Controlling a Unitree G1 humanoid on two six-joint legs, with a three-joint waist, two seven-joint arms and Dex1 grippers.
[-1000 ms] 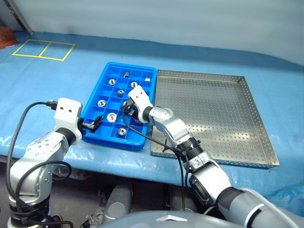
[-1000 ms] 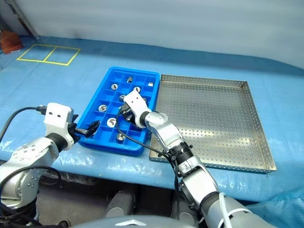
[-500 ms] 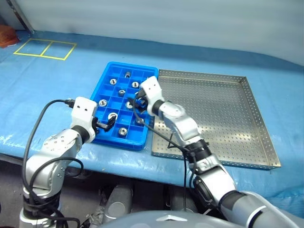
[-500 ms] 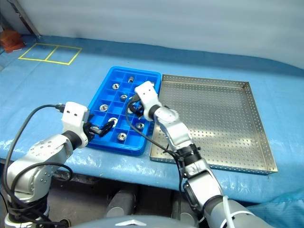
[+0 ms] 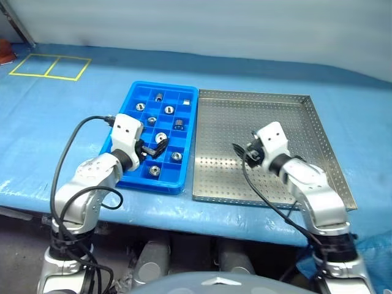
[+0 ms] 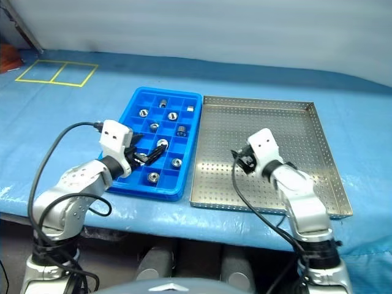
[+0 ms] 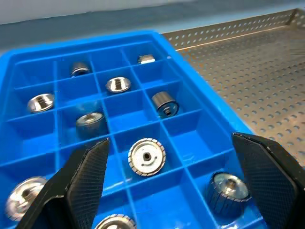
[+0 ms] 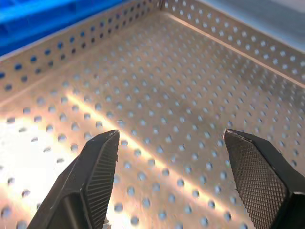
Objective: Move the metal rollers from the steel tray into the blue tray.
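Metal rollers (image 5: pixel 161 138) all lie sorted in the blue tray (image 5: pixel 130 98), so the steel tray (image 5: pixel 318 131) looks bare; left gripper (image 5: pixel 154 147) and right gripper (image 5: pixel 244 151), both spread wide, hold nothing.

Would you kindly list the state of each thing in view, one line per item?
steel tray: flat on the table, no rollers on the floor that shows.
blue tray: beside the steel tray, several compartments filled.
metal rollers: lying singly in the blue tray's compartments.
left pincer: open, holding nothing, above the blue tray.
right pincer: open, holding nothing, above the steel tray.
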